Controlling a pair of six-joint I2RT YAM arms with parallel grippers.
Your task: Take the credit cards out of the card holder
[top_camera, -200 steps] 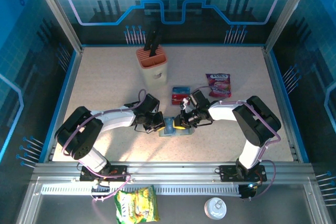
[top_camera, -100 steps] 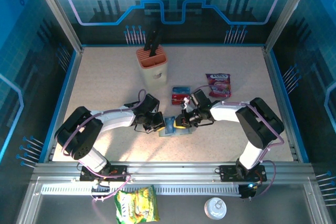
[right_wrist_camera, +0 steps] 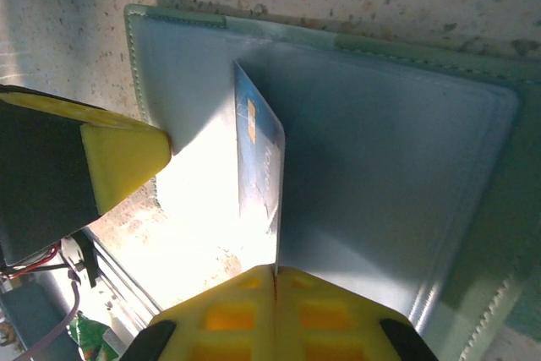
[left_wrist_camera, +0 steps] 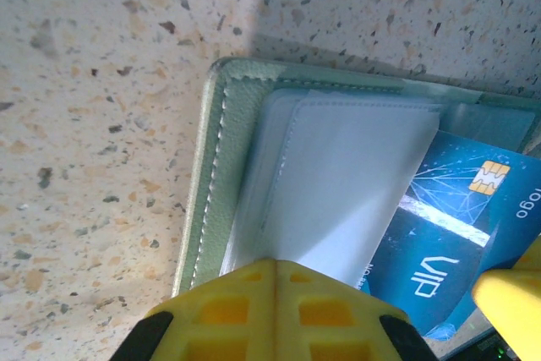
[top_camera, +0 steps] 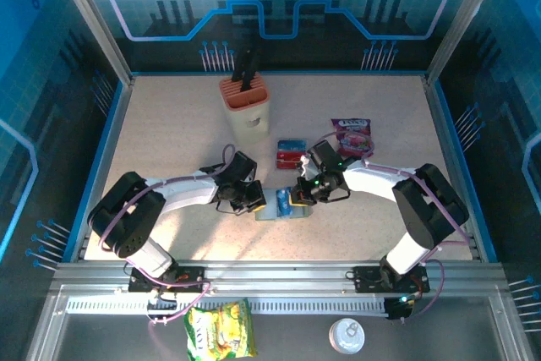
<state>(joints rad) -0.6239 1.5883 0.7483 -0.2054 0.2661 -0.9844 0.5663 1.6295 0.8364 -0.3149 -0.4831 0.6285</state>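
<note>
**Progress.** The flat grey-green folding card holder lies open on the speckled table, between the two grippers, with its pale blue-grey inner panels facing up. A small group of removed credit cards, red and blue faces showing, lies on the table just beyond it. I judge the task partly done.

One glossy blue card with a gold chip is being extracted. In the left wrist view it sticks out at an angle from under the pale panel. In the right wrist view it stands on edge over the open holder. It is not yet clear of the holder, and whether more cards sit in the pockets cannot be told.

**Grippers.**
- The right gripper is closed, with the edge of the blue card running into the seam between its yellow fingers.
- The left gripper is also closed. It sits at the edge of the card holder's panel and appears to pinch it to steady the holder.

**Count.**
- One card holder.
- One card in hand.
- One group of removed cards, number not legible.
- One purple snack packet.
- One orange-and-beige utensil caddy.
</note>
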